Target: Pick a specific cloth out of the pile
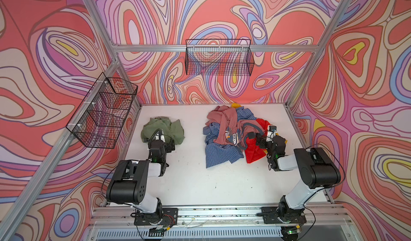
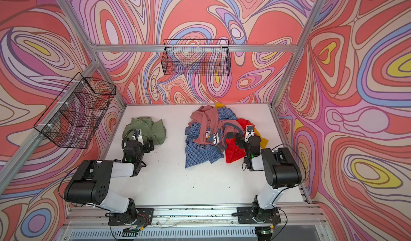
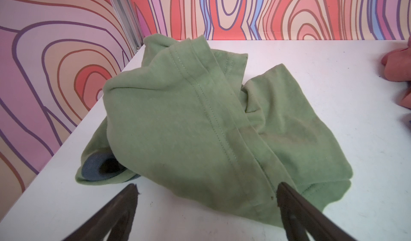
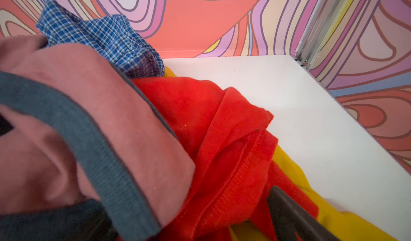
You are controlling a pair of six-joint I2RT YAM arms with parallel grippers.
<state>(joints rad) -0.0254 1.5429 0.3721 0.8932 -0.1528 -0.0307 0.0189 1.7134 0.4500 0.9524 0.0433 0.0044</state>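
The cloth [image 1: 163,126] [image 2: 144,125] [image 3: 189,117], plain sage green, lies crumpled by itself on the left of the white table [image 1: 195,177], apart from the pile [image 1: 229,135] [image 2: 209,135]. My left gripper [image 1: 163,140] [image 2: 142,140] [image 3: 206,185] is open at the cloth's near edge, with one fingertip over the fabric and one over bare table. My right gripper [image 1: 255,138] [image 2: 233,136] [image 4: 189,206] is open and low in the pile's right side. Red fabric [image 4: 200,117] lies between its fingers, and the dusty-pink top [image 4: 66,117] drapes over one finger.
The pile also holds a blue checked shirt [image 4: 106,40] and yellow fabric [image 4: 300,184]. One black wire basket [image 1: 219,57] hangs on the back wall and another wire basket [image 1: 104,111] on the left wall. Aluminium frame posts [image 1: 295,95] border the table.
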